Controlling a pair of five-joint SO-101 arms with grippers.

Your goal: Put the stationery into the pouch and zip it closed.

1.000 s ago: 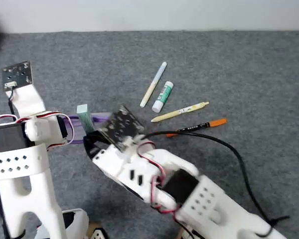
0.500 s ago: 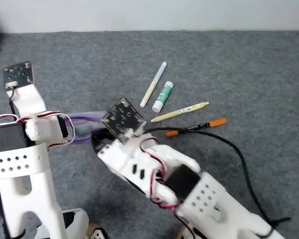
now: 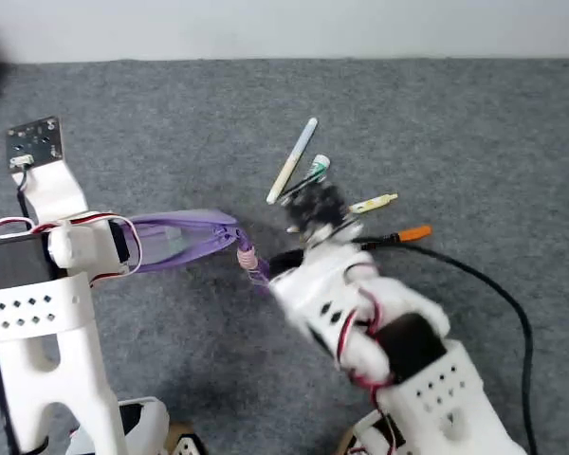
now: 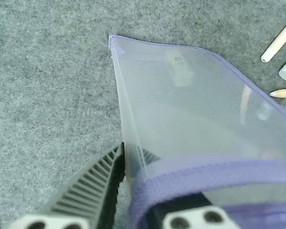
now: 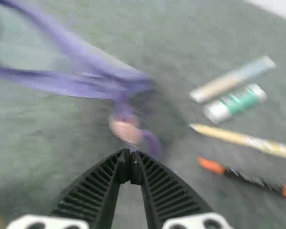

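While the left gripper (image 4: 129, 174) pinches the purple pouch (image 4: 190, 109) by its rim on the grey mat (image 3: 455, 123), the right gripper (image 5: 130, 160) sits with fingers pressed together, zipper pull (image 5: 125, 129) just past its tips; pens (image 3: 292, 159) and glue stick (image 5: 233, 102) lie outside.

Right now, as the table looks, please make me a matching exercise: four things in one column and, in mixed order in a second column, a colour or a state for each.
Column one
1. pouch
2. glue stick
3. pen nearest the robot
4. right hand

Column two
A. shut, holding nothing
B. see-through with purple edging
C. black with orange ends
D. white with a green label

Right pairs: 1-B, 2-D, 3-C, 4-A.
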